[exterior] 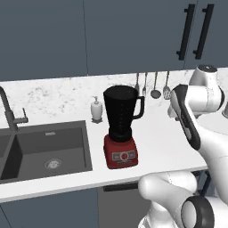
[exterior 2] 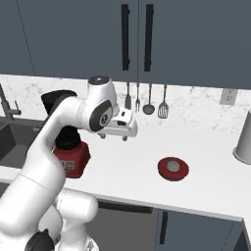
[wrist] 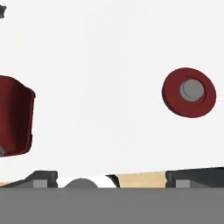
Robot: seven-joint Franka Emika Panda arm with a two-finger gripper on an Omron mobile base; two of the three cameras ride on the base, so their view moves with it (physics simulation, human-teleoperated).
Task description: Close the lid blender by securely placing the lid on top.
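On a white kitchen counter, the blender stands w/ its black jar open-topped on the red base, just right of the sink and near a small white soap dispenser by the back wall. The lid, a red disc w/ paler centre cap, lies flat on the counter well to the right of the blender, nearer the front edge. The gripper hangs above the counter betw. blender and lid, touching neither; fingers look spread, nothing betw. them. Utensils hang on the far wall; a grey canister sits far right.
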